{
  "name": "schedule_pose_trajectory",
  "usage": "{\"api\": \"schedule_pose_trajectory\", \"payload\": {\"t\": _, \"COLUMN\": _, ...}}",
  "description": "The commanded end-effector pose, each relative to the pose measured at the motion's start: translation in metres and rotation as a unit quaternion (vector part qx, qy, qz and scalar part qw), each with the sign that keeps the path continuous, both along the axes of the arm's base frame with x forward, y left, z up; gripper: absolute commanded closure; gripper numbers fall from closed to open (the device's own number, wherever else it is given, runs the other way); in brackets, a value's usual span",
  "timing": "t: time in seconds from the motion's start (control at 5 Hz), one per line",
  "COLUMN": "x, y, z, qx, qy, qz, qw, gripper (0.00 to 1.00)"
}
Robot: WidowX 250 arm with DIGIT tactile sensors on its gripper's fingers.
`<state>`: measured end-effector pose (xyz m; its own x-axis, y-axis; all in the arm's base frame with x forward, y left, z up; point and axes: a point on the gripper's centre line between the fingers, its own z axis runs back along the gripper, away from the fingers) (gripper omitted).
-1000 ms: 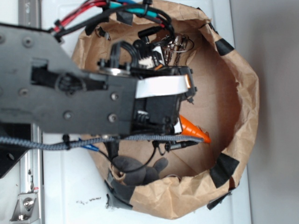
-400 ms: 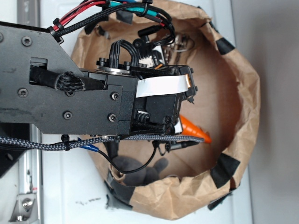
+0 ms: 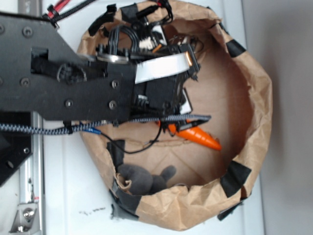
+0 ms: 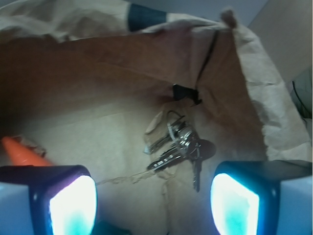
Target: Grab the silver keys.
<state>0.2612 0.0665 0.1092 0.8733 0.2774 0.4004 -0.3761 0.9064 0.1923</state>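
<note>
Silver keys (image 4: 177, 147) lie on the brown floor of the paper bag (image 4: 254, 88), near its wall — ahead of the gripper (image 4: 154, 200), whose jaws stand wide apart and empty. An orange toy carrot (image 4: 19, 152) lies off to one side.

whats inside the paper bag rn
The paper bag holds the silver keys ahead of the open gripper, an orange toy carrot and a grey plush toy. The arm covers the bag's left part.
</note>
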Motion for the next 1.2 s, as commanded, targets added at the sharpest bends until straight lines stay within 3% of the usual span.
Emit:
{"api": "schedule_pose_trajectory", "payload": {"t": 0.0, "x": -0.007, "y": 0.013, "z": 0.004, "qx": 0.008, "qy": -0.029, "qz": -0.008, "qw": 1.000, "gripper": 0.00}}
{"api": "schedule_pose_trajectory", "payload": {"t": 0.8, "x": 0.013, "y": -0.009, "z": -0.031, "qx": 0.025, "qy": -0.035, "qz": 0.005, "qw": 0.999, "gripper": 0.00}}
{"api": "schedule_pose_trajectory", "payload": {"t": 1.0, "x": 0.019, "y": 0.003, "z": -0.024, "qx": 0.024, "qy": -0.036, "qz": 0.023, "qw": 0.999, "gripper": 0.00}}
